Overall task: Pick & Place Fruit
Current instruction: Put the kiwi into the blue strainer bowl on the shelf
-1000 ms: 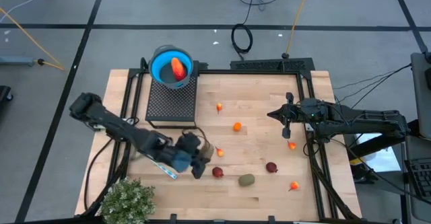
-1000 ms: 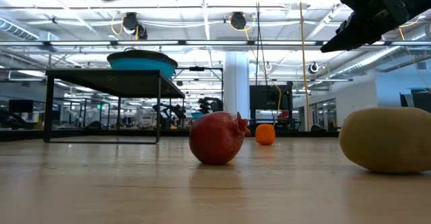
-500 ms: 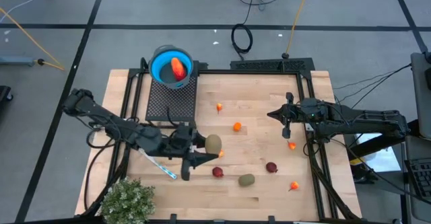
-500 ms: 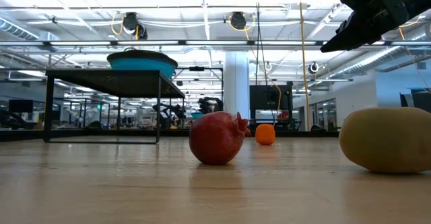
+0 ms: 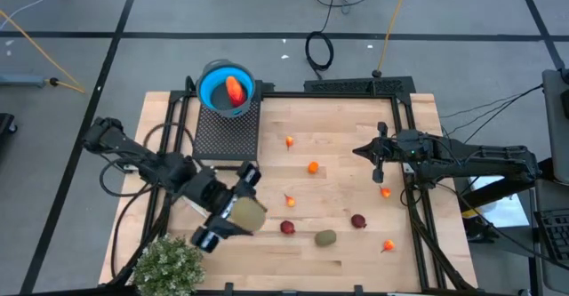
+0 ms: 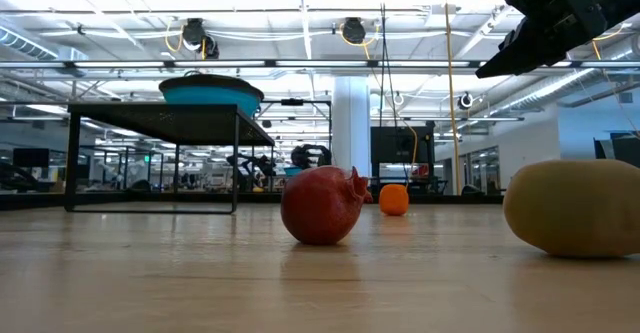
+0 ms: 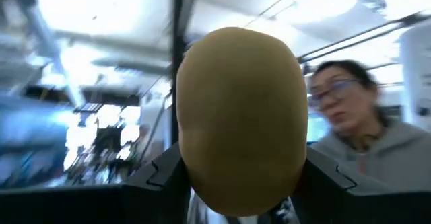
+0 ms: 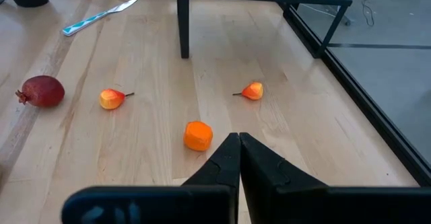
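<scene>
I see the table (image 5: 356,118) with a blue bowl (image 5: 213,87) on a black stand (image 5: 227,136) at its far left corner; one red-orange piece (image 5: 235,90) already lies in the bowl, so I judge the job barely begun. My left gripper (image 5: 229,214) is clamped on an olive-brown oval (image 5: 248,214), raised above the near left of the table, not yet over the bowl. My right gripper (image 5: 377,154) waits pinched shut with nothing in it over the right side. Still loose on the wood: another oval (image 5: 325,237), two dark red rounds (image 5: 287,228) (image 5: 358,220), an orange ball (image 5: 313,166) and several tiny red-orange bits (image 5: 290,141)
</scene>
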Tool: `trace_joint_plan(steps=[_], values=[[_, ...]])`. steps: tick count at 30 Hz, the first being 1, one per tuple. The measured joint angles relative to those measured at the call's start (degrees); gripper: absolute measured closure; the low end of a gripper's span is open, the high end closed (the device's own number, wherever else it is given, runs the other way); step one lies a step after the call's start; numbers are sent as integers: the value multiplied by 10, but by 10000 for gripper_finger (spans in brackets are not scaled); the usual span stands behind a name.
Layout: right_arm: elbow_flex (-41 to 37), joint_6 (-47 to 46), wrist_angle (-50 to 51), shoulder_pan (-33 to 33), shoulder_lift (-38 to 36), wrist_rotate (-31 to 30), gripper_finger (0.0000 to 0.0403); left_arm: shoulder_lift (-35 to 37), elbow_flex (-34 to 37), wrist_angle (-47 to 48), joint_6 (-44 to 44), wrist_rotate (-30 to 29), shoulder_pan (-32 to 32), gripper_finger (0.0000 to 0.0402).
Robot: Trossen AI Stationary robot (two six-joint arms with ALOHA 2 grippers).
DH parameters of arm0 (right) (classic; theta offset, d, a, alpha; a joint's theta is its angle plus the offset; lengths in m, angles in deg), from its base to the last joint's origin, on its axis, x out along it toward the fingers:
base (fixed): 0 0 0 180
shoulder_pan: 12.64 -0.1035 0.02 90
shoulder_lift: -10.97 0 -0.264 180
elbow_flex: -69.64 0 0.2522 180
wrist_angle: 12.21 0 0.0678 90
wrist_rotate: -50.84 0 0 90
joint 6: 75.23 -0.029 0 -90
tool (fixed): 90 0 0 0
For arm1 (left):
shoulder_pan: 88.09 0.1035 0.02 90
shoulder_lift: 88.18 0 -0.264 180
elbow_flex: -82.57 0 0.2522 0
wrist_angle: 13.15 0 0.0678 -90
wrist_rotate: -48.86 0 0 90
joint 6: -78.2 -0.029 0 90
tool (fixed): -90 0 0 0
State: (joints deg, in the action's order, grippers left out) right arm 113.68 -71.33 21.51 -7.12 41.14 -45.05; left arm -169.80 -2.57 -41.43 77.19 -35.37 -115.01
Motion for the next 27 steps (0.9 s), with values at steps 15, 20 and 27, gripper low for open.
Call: trace_joint_plan(steps=[15,20,27], values=[[0,0,0,0,0,0,401,0,0,-1,12,-27,-1,210],[0,0,0,0,0,0,402,-1,0,60,168,-255,4,221],[0,0,0,0,0,0,402,0,0,3,294,-386,23,206]])
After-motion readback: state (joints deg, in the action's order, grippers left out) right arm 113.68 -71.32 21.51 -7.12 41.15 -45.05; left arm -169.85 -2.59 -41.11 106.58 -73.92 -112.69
